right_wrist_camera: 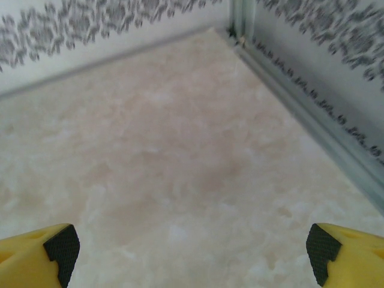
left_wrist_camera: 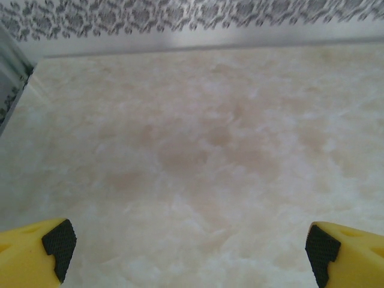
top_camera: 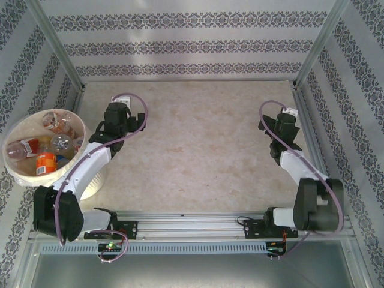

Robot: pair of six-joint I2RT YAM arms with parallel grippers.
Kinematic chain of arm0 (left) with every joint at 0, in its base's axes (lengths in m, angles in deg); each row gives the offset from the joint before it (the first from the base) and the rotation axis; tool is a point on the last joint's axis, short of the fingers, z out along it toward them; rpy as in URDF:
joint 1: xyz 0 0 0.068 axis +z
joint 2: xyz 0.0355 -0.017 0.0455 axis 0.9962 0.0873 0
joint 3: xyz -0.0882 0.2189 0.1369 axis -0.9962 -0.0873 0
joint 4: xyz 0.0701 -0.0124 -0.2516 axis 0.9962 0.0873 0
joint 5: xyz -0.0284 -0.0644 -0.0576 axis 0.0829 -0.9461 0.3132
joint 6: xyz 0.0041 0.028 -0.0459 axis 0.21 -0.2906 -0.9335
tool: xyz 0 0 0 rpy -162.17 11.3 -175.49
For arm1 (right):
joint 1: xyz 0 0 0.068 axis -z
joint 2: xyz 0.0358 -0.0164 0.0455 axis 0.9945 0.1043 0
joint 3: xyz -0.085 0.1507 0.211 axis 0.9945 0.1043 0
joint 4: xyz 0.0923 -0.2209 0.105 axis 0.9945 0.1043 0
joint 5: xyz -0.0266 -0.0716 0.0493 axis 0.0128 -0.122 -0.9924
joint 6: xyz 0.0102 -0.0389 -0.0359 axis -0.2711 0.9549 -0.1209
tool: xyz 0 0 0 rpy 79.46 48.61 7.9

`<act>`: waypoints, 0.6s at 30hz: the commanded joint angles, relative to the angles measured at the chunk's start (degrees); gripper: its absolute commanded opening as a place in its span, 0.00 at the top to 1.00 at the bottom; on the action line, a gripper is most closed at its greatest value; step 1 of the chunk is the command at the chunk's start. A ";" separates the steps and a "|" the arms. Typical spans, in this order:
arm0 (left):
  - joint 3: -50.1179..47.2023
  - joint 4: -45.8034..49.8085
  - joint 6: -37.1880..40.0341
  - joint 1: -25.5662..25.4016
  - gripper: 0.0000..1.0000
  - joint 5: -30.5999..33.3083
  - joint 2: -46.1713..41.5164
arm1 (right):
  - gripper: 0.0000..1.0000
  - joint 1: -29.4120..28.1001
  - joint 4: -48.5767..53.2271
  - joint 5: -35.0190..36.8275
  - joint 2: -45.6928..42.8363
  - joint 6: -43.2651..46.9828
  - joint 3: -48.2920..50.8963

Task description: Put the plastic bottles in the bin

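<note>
There is one bin [top_camera: 21,129], round and cream-white. It stands at the left edge of the tabletop [top_camera: 204,150], close to the left wall. All the bottles [top_camera: 45,158] that I can see lie inside it in a heap. I count at least four: one with an orange label, one with a red label, and two mostly clear ones. They overlap, so I cannot give the exact number.

There are two arms and two claws. The left claw [left_wrist_camera: 190,249] is spread wide, with nothing between its black pads [left_wrist_camera: 59,246]. It hangs over bare tabletop just beside the bin, on its right. The right claw [right_wrist_camera: 191,251] is also spread wide and holds nothing. It hangs near the far right corner, well apart from the bin.

The white left arm [top_camera: 84,168] crosses in front of the right side of the bin and hides part of its rim. Patterned walls [top_camera: 192,45] and metal posts close the tabletop on three sides, and a metal rail [top_camera: 192,219] runs along the near edge.
</note>
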 commanded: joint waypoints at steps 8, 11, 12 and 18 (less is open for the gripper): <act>-13.31 -15.69 1.85 7.23 0.00 -3.77 2.86 | 0.02 0.21 -15.10 -13.98 7.92 7.84 4.90; -15.36 -19.91 2.85 8.06 0.00 -4.85 4.79 | 0.02 0.17 -18.28 -16.50 6.47 9.24 7.41; -16.16 -22.09 3.31 8.26 0.00 -5.13 5.76 | 0.02 -0.37 -20.34 -16.81 5.96 9.94 8.92; -20.69 -36.06 2.46 11.33 0.00 -9.42 11.16 | 0.02 -4.16 -41.20 -12.24 8.66 13.56 18.43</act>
